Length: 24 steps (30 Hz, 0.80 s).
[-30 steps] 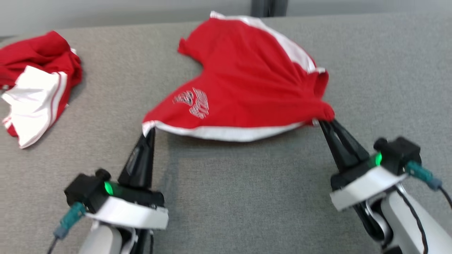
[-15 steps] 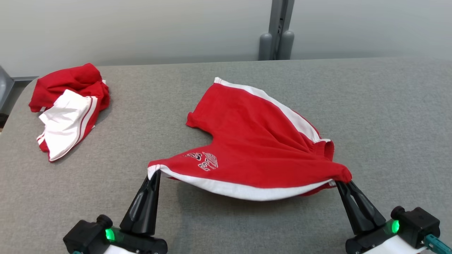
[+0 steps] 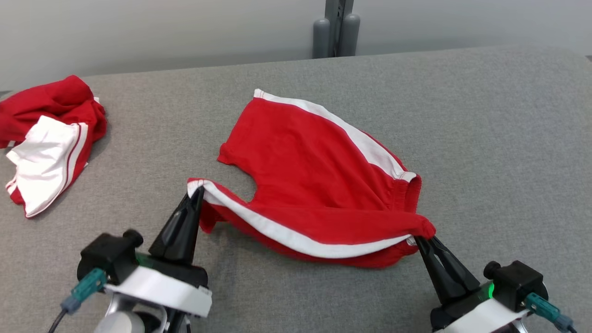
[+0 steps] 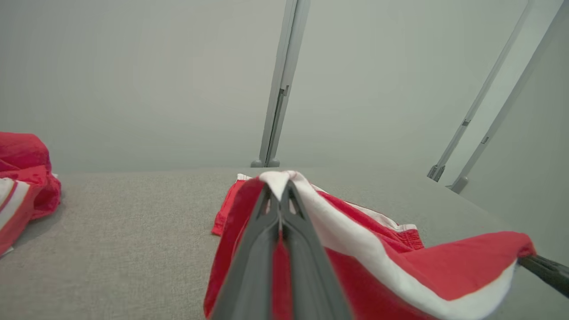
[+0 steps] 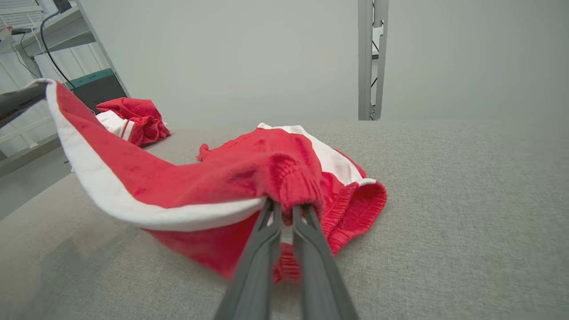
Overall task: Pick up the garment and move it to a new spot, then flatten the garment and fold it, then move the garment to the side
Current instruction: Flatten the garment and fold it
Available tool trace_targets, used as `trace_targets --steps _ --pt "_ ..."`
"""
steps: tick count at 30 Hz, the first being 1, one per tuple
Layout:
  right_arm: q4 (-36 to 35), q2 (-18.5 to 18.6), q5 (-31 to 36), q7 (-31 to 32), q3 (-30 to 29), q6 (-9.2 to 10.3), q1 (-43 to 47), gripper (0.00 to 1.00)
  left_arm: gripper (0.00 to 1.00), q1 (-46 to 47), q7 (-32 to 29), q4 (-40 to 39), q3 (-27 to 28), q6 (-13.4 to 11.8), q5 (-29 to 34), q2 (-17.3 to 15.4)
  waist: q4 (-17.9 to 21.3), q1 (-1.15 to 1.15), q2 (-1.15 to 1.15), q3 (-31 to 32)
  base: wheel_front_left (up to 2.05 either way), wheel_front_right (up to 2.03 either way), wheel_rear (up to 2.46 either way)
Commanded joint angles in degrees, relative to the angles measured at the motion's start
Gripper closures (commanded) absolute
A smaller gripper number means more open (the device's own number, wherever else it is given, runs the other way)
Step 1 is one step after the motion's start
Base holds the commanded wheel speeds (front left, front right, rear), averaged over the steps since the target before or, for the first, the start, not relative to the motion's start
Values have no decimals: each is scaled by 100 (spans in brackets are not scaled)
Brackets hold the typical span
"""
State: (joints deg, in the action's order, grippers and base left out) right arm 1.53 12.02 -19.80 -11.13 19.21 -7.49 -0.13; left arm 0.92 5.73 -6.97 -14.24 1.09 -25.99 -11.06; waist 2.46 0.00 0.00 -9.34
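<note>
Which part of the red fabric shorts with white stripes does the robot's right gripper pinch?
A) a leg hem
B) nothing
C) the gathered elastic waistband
C: the right gripper is shut on the bunched waistband of the red fabric shorts with white stripes.

Red shorts (image 3: 314,185) with white side bands — left of them a crumpled red garment (image 3: 51,134), its white panel red-striped — on a plain grey tabletop (image 3: 499,138).
</note>
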Motion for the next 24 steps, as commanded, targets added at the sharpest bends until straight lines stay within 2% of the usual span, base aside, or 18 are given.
trace_targets --steps 1,13,24 --pt "183 -35 -85 -64 37 -1 -179 100 100 373 -10 231 21 69 53 -40 112 0 0 -150 0 0 0" --pt "1353 -623 -395 -347 38 -1 -1357 100 100 2623 14 2145 5 275 349 -191 615 0 0 -1057 0 0 0" --pt "1868 -876 -476 -415 128 -1 -2135 100 100 4379 56 4064 -238 307 726 -218 949 0 0 -1556 0 0 0"
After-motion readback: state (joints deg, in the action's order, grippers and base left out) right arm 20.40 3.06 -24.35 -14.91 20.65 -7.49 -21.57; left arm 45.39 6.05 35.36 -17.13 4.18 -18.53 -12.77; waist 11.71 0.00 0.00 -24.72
